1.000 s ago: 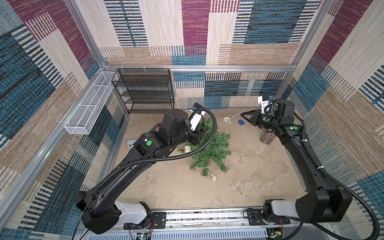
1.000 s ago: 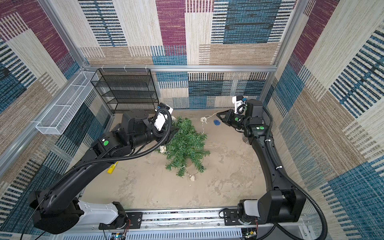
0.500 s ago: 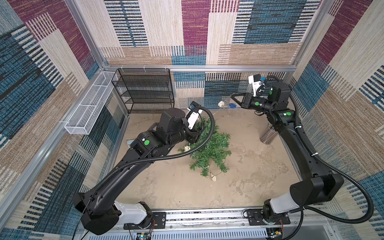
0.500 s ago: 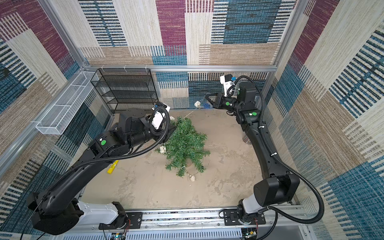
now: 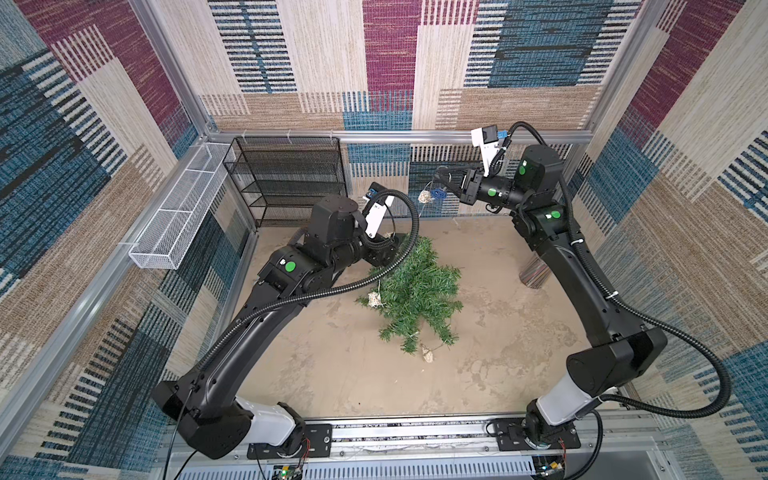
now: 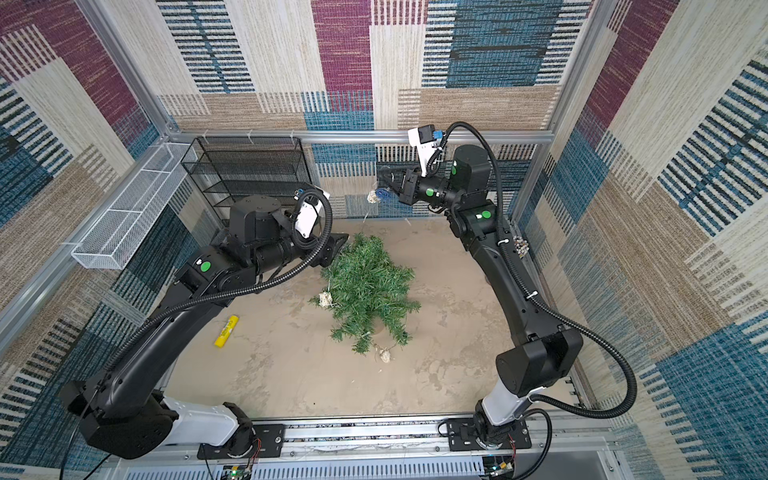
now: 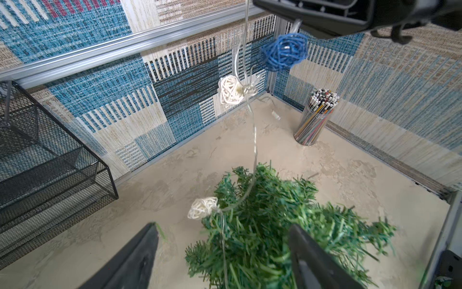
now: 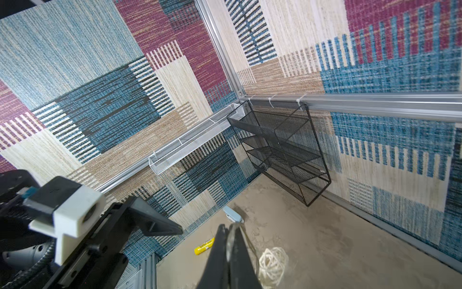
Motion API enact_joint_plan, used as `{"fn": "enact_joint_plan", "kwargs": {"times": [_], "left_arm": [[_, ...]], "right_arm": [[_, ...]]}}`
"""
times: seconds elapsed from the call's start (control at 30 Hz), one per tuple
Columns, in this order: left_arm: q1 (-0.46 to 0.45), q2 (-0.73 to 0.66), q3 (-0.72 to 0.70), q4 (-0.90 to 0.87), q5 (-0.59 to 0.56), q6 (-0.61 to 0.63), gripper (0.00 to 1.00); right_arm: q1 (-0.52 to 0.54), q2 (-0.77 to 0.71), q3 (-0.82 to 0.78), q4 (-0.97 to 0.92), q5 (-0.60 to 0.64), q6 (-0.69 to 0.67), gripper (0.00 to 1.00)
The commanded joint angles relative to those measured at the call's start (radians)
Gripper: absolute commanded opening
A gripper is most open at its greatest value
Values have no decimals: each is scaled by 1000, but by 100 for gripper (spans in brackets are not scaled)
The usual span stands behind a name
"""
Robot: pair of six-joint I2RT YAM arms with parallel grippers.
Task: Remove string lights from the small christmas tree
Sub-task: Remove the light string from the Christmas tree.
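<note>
Right tool (image 8: 228,240) pinched shut on the string lights (image 7: 252,140), high above the small christmas tree (image 5: 415,291). Left tool (image 7: 222,252) wide open at the branches, gripping nothing.

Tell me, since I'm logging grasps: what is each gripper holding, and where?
The right gripper pinches the string lights by the thin wire, near the blue ball. The left gripper is open, holding nothing.

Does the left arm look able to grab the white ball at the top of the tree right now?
Not yet: the left gripper is open but still too far from that white ball.
</note>
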Motion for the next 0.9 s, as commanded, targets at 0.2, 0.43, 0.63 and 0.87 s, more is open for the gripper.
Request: {"fn": "enact_joint_plan", "kwargs": {"times": [0.2,0.43,0.63,0.87], "left_arm": [[75,187,149,74,386,-30,88],[97,268,163,136,378,-105,66],[118,276,142,199,400,-173,17],[136,244,117,169,270,-225,0]], "right_arm": [[27,26,19,184,-31,72,0],[48,26,17,211,-30,79,0],[48,13,4,207,-18,66,0],[45,-10,-31,136,26,10,14]]}}
